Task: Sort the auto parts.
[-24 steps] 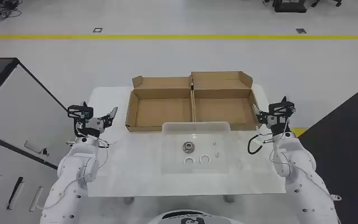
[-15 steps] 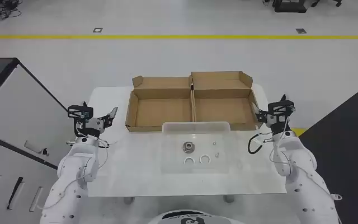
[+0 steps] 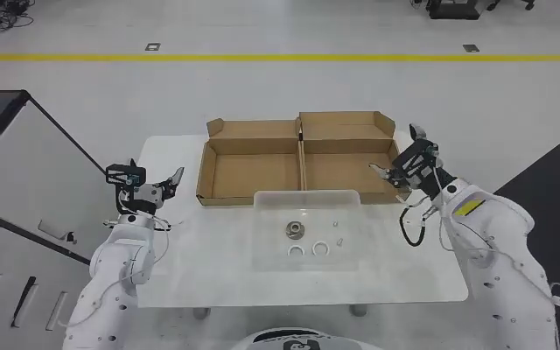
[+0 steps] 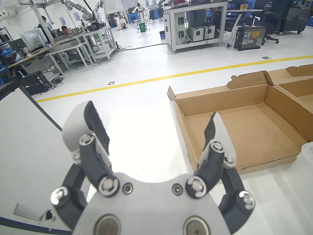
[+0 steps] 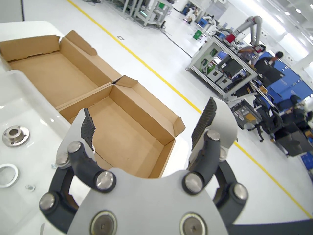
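A clear plastic tray [image 3: 306, 195] at the table's middle holds a metal flange [image 3: 295, 230], two white rings [image 3: 296, 251] [image 3: 319, 249] and a small nut [image 3: 338, 241]. Behind it stand two open cardboard boxes, the left one [image 3: 249, 173] and the right one [image 3: 346, 171]. My right gripper [image 3: 393, 168] hangs open over the right box's outer wall, holding nothing. Its wrist view shows the gripper [image 5: 149, 106], the flange [image 5: 15, 135], a ring [image 5: 7, 174] and the nut [image 5: 29, 187]. My left gripper [image 3: 166, 182] [image 4: 151, 110] stands open and empty at the table's left edge.
The white table [image 3: 201, 262] has bare room on both sides of the tray. A white board [image 3: 44, 175] leans off the table's left side. The left box [image 4: 244, 123] lies just to the right of the left gripper.
My right arm has swung inward from the table's right edge, bringing its open gripper over the right box's outer wall. The left arm has not moved.
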`<state>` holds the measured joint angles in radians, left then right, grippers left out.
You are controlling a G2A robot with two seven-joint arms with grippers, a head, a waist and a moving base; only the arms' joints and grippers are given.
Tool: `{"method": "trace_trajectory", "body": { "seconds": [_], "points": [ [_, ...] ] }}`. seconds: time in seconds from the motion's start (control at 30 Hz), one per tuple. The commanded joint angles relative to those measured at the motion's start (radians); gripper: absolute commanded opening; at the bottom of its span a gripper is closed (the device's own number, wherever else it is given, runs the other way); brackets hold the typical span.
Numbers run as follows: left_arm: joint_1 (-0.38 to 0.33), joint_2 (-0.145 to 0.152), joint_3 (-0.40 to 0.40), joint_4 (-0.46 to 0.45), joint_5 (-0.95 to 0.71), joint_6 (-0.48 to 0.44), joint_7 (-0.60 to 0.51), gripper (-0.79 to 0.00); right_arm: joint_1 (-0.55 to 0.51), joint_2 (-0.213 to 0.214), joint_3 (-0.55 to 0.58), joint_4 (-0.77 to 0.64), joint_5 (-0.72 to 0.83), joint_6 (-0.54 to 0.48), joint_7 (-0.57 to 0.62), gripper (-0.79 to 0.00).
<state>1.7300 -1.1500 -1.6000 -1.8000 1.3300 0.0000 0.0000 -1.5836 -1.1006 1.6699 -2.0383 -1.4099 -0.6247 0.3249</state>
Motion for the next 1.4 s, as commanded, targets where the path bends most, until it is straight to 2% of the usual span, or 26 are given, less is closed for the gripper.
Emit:
{"method": "trace_trajectory", "body": {
  "seconds": [0.0,0.23,0.37,0.5,0.77,1.07,1.23,1.37],
  "points": [
    [0.000,0.000,0.000,0.000,0.000,0.000,0.000,0.000,0.043,0.006,-0.013,-0.016,-0.002,-0.080,0.049,0.000],
    [0.000,0.000,0.000,0.000,0.000,0.000,0.000,0.000,0.171,0.017,-0.104,-0.008,0.001,-0.248,0.196,0.000],
    [0.000,0.000,0.000,0.000,0.000,0.000,0.000,0.000,0.247,0.027,-0.166,0.011,0.068,-0.388,0.358,0.000],
    [0.000,0.000,0.000,0.000,0.000,0.000,0.000,0.000,0.315,0.047,-0.249,0.013,0.155,-0.388,0.483,0.000],
    [0.000,0.000,0.000,0.000,0.000,0.000,0.000,0.000,0.442,0.148,-0.445,0.055,0.143,-0.388,0.483,0.000],
    [0.000,0.000,0.000,0.000,0.000,0.000,0.000,0.000,0.631,0.274,-0.691,0.077,0.261,-0.366,0.504,0.000],
    [0.000,0.000,0.000,0.000,0.000,0.000,0.000,0.000,0.758,0.327,-0.852,0.057,0.404,-0.292,0.579,0.000],
    [0.000,0.000,0.000,0.000,0.000,0.000,0.000,0.000,0.879,0.352,-1.008,0.015,0.584,-0.156,0.714,0.000]
  ]
}}
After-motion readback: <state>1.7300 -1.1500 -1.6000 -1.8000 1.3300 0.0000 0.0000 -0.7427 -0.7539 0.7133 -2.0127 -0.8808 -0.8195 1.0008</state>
